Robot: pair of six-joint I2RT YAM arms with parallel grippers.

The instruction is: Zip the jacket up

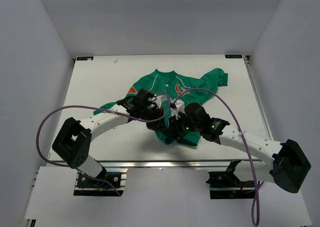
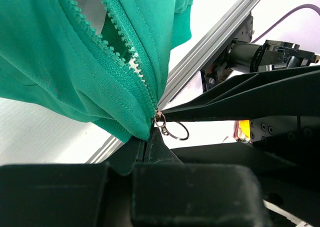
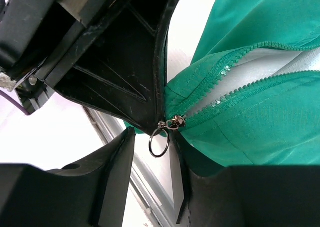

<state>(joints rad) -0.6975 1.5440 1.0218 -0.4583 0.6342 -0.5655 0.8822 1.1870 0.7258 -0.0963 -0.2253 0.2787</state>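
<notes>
Green track cloth lies bunched on the white table: the jacket sits around the middle, its collar towards the far side and its hem towards the near edge. An orange chest logo faces up, and an orange sleeve patch shows on the left sleeve. Both arms reach in over the near half of the garment and meet at the hem.

The left claw is pressed together on the jacket's bottom edge, right at the foot of the zip. The zip slider sits at that foot. Above it the two rows of zip teeth spread apart, showing the pale lining. So the front is unzipped along all of its visible length.

The right claw stands with its fingers apart on either side of the ring pull, which hangs off the slider. The ring seems to hang free between the fingers without touching either, though the angle makes that hard to confirm.
</notes>
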